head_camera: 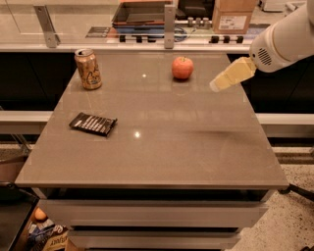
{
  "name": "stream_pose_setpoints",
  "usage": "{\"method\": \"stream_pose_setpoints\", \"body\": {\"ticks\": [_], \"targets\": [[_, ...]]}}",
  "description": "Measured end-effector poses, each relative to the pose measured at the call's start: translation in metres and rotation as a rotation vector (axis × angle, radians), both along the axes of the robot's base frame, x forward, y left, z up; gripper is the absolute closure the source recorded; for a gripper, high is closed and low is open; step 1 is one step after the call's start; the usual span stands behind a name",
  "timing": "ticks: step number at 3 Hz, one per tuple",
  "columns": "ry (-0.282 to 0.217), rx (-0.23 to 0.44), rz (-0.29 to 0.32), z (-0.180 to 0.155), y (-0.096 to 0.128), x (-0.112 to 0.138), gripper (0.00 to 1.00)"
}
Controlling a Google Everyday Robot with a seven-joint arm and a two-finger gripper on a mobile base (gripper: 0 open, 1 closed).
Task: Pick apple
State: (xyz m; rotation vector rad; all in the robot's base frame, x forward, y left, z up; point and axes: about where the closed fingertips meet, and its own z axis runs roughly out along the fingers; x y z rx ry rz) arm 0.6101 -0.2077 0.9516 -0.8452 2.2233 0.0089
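The apple (pixel 182 67) is round and red-orange with a short stem. It stands upright near the far edge of the grey table (pixel 157 147), a little right of centre. My gripper (pixel 216 86) comes in from the upper right on a white arm (pixel 284 37). Its yellowish tip hangs above the table, to the right of the apple and apart from it. Nothing is in the gripper.
A gold-tan soda can (pixel 88 68) stands at the far left of the table. A dark snack packet (pixel 93 123) lies at the left middle. A counter with a box (pixel 234 14) and a tray (pixel 142 12) runs behind. A small orange fruit (pixel 40 214) sits below at lower left.
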Motion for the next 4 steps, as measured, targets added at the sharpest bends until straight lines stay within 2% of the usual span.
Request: {"method": "stream_pose_setpoints", "body": {"ticks": [1,2,3,4], "targets": [[-0.064,0.092,-0.1,-0.012,0.007,0.021,0.0],[-0.14,0.14,-0.126,0.005,0.01,0.035,0.0],[-0.141,0.138,-0.124,0.005,0.01,0.035,0.0],[-0.131,0.163,-0.1,-0.005,0.016,0.051,0.0]]}}
